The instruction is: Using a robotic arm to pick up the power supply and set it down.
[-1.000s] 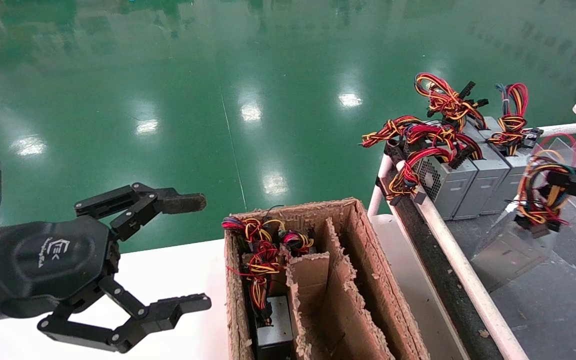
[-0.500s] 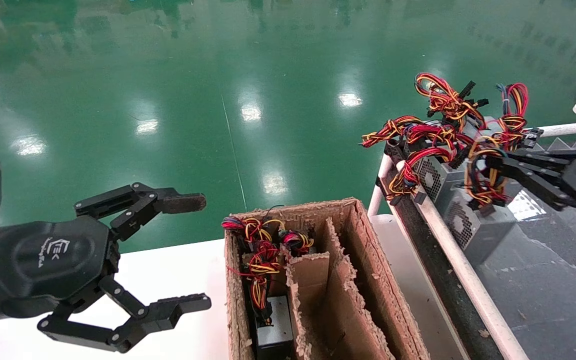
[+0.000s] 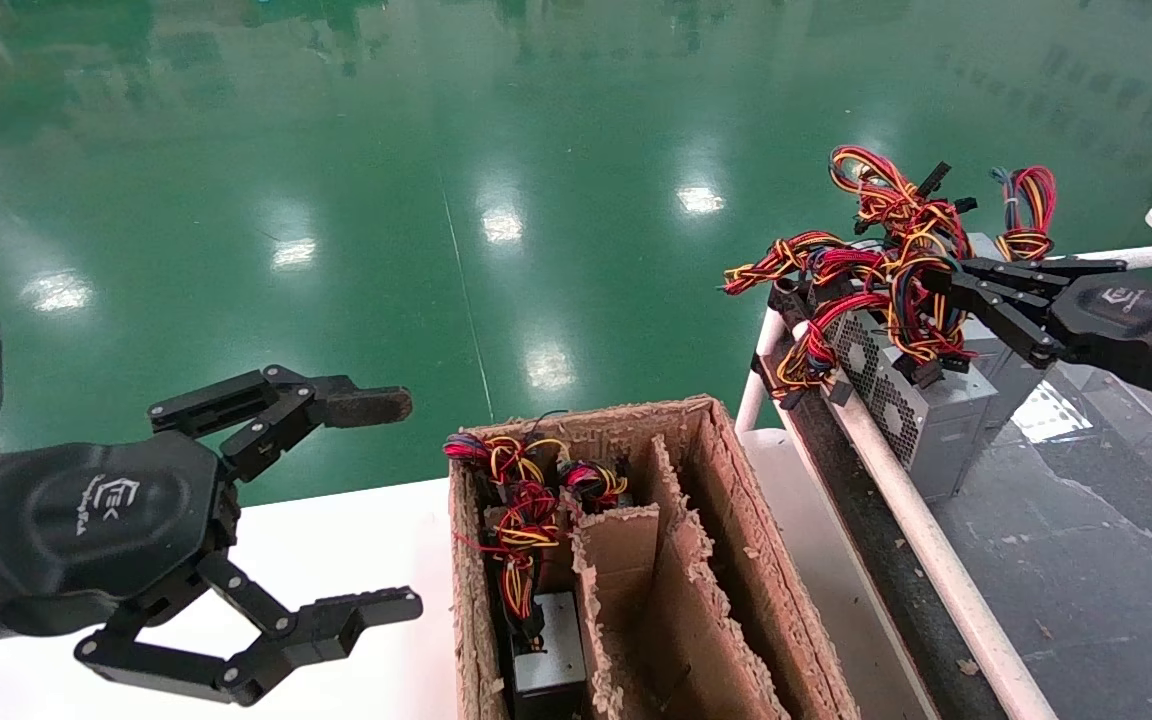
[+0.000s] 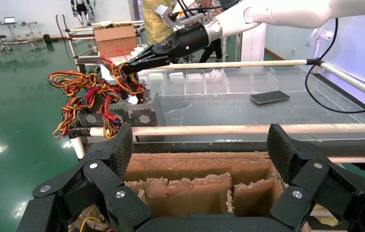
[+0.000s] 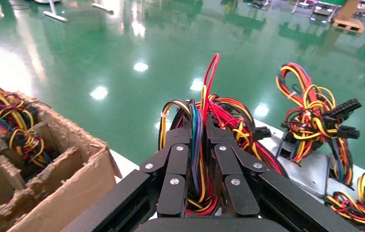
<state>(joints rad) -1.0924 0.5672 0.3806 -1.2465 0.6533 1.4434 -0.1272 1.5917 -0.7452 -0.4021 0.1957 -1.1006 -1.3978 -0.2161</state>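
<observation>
Note that your right gripper [image 3: 946, 285], pinching the wire bundle [image 3: 911, 310], has carried the power supply [image 3: 911, 410] back against the other units [image 3: 1011, 375], so release comes next; your left gripper [image 3: 376, 500] stays spread beside the cardboard box [image 3: 736, 500].

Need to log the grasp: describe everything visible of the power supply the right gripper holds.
The power supply is a grey metal box with a perforated vent face, tilted beside the other units on the dark table. Its looped red, yellow, orange and blue wire bundle with black connectors is clamped by the right gripper.
</observation>
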